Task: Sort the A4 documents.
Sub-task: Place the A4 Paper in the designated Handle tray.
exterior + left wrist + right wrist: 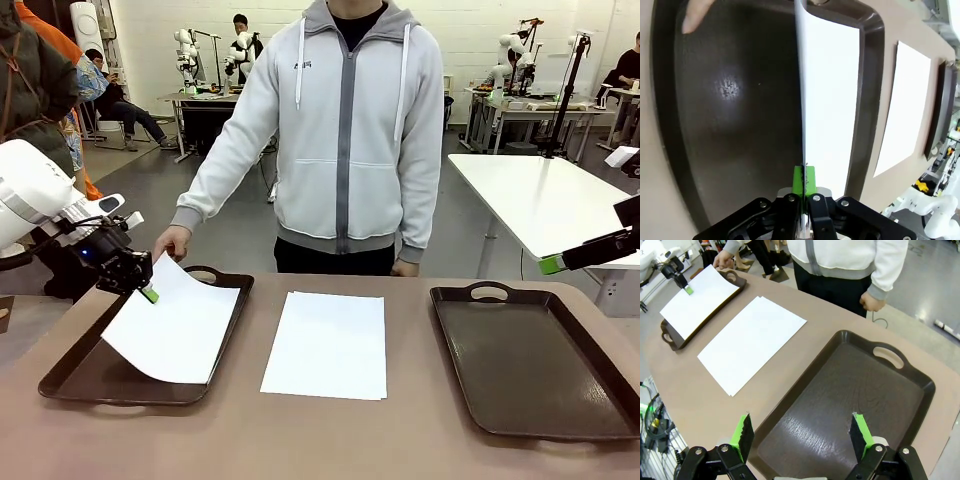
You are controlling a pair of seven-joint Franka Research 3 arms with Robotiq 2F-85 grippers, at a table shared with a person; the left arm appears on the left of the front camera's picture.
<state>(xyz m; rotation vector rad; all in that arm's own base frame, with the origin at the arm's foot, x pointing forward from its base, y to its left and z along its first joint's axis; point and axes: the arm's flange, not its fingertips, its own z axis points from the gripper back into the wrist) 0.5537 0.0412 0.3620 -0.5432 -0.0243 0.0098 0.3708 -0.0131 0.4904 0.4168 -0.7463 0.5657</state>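
Hanging from the left tool (148,292), one A4 sheet (175,325) slopes over the left tray (70,375). Its raised edge is pinched tight in the closed jaws and its opposite side lies down in the tray. More sheets lie flat on the surface (300,440) between the two trays. The person's hand (170,242) rests at the left tray's far rim. Over the right tray (530,365), the right tool (802,434) hovers with its jaws spread wide apart.
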